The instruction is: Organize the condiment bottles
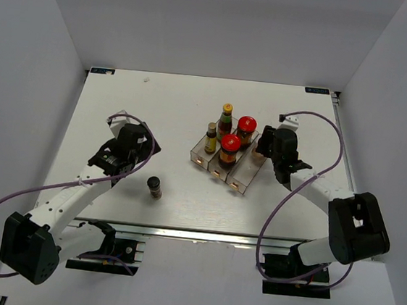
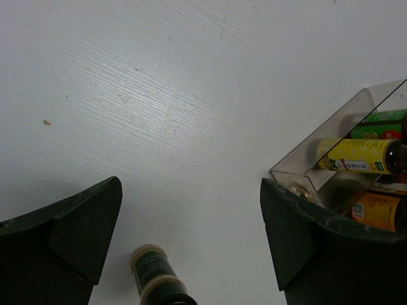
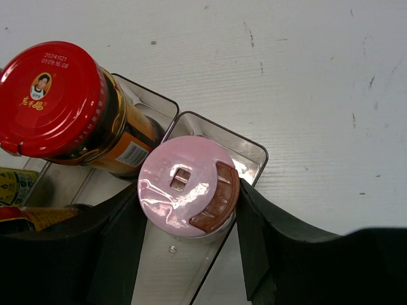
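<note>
right claw (image 3: 189, 213) pinches the pink-capped bottle (image 3: 181, 184) in the clear tray (image 3: 245, 143), right compartment; lower it upright, clear of the red-lidded jar (image 3: 51, 95).

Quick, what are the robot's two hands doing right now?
Left gripper: open, holding nothing.
Right gripper: closed on the pink-capped bottle.

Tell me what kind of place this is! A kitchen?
Probably a robot test lab, not a kitchen. White walls box in a white table, a left arm and right arm stand at its edge, and the only kitchen things are sauce bottles and a clear tray.
</note>
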